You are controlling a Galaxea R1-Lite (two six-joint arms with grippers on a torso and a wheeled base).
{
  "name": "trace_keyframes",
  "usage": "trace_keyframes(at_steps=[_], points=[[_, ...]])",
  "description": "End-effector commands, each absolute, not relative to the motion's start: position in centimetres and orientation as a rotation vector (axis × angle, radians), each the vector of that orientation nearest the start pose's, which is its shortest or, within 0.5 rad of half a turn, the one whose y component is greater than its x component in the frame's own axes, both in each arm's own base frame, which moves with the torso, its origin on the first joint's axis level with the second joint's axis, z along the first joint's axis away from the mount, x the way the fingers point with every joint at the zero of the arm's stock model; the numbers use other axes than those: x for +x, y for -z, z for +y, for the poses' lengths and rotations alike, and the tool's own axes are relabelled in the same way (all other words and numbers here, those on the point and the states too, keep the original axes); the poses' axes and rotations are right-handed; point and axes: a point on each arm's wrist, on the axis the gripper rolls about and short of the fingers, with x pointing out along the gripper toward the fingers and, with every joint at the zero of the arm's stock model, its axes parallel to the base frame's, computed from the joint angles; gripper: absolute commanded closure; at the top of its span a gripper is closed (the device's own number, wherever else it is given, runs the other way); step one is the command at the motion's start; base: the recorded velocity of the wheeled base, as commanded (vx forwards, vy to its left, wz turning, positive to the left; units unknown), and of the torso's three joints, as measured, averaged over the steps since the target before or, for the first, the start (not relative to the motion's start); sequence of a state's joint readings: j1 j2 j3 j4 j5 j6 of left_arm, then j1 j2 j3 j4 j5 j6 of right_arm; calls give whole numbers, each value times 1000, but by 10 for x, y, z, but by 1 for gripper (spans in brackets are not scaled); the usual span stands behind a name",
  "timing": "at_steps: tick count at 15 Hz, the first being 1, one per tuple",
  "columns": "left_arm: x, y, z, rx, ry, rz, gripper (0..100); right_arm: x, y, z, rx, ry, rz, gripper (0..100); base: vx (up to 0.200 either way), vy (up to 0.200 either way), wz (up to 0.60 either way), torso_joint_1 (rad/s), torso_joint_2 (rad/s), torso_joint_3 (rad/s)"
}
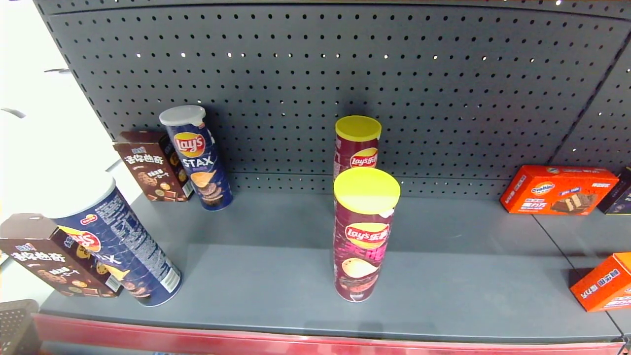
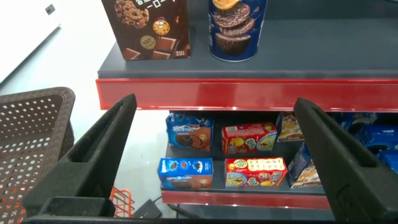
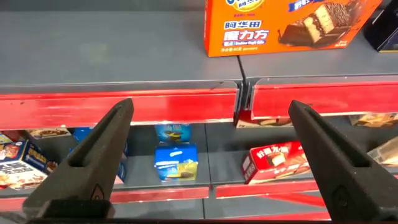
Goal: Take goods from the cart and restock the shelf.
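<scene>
On the grey shelf (image 1: 276, 256) two maroon chip cans with yellow lids stand upright in the middle, one in front (image 1: 364, 236) and one behind (image 1: 356, 145). Blue chip cans stand at the back left (image 1: 197, 158) and front left (image 1: 118, 246), each beside a brown cookie box (image 1: 153, 165) (image 1: 54, 256). My left gripper (image 2: 214, 102) is open and holds nothing, below the shelf's red front edge (image 2: 249, 93), facing the small snack boxes on the lower shelf. My right gripper (image 3: 211, 106) is open too, before an orange box (image 3: 286, 25).
Orange boxes lie at the shelf's right (image 1: 557, 190) (image 1: 601, 288). A dark perforated back panel (image 1: 315, 74) closes the shelf. Lower shelves hold small snack boxes (image 2: 249, 140) (image 3: 277, 162). A brown woven basket (image 2: 31, 143) stands at the left, also in the head view's corner (image 1: 17, 325).
</scene>
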State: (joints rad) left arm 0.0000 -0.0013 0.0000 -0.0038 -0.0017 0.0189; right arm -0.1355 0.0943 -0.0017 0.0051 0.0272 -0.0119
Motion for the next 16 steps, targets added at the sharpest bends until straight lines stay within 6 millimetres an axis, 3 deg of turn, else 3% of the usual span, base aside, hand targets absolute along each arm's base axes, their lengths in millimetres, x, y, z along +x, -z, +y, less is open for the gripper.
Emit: trace_keyframes(at_steps=[1,2,16], points=[[-23,-76,0,18,1,-5,0,-16,-77,0,-13,-67,98,0,0,0,0,0,0,0],[-23,-76,0,18,0,-5,0,-22,-76,1,-5,-11,3,0,0,0,0,0,0,0],[-23,-76,0,6,-5,-5,0,-22,-76,1,-3,-29,6,0,0,0,0,0,0,0]])
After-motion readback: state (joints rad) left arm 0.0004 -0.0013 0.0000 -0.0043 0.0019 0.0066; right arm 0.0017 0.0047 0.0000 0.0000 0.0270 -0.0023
